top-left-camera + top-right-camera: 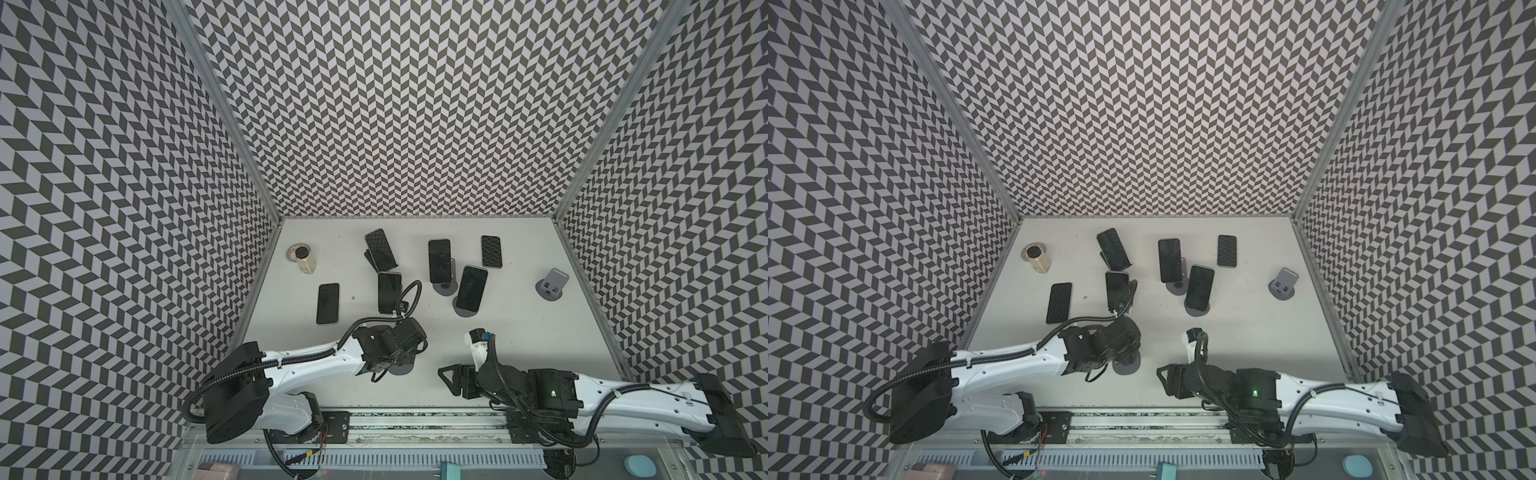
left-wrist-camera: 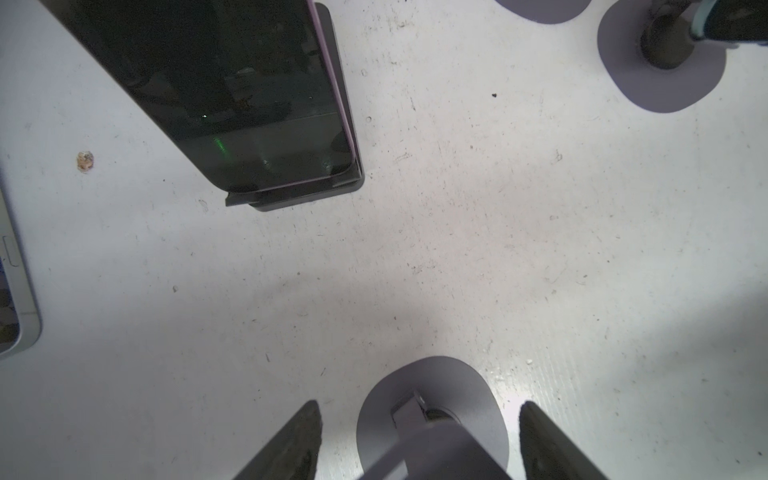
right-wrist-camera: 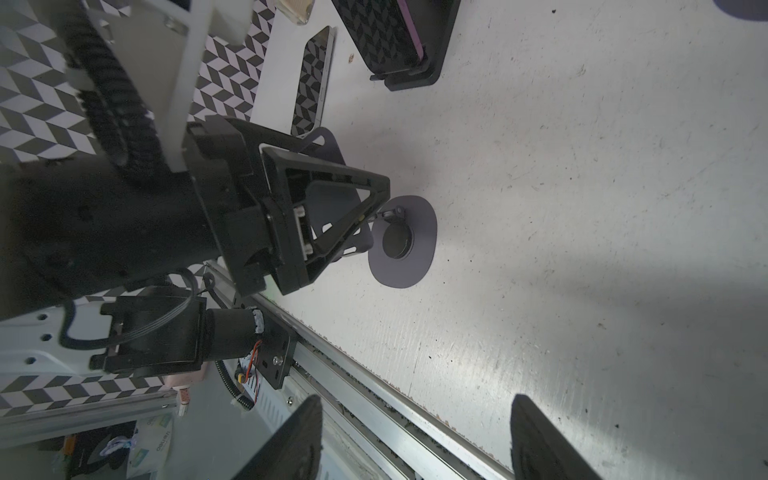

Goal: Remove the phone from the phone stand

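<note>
Jaws apart, the left gripper (image 2: pixel 419 406) straddles an empty grey round-based stand (image 2: pixel 461 386); the right gripper (image 3: pixel 415 401) hangs apart and empty. The dark pink-edged phone (image 2: pixel 232 83) leans in its black stand (image 2: pixel 299 198) just beyond. Rise clear, then pinch the phone's long edges and lift along its lean.

Nothing here can be read with any certainty. The only lettering I can spot is faint grey print on a white packet (image 3: pixel 160 440) below the near rail (image 3: pixel 365 386), turned sideways and too blurred to make out.
</note>
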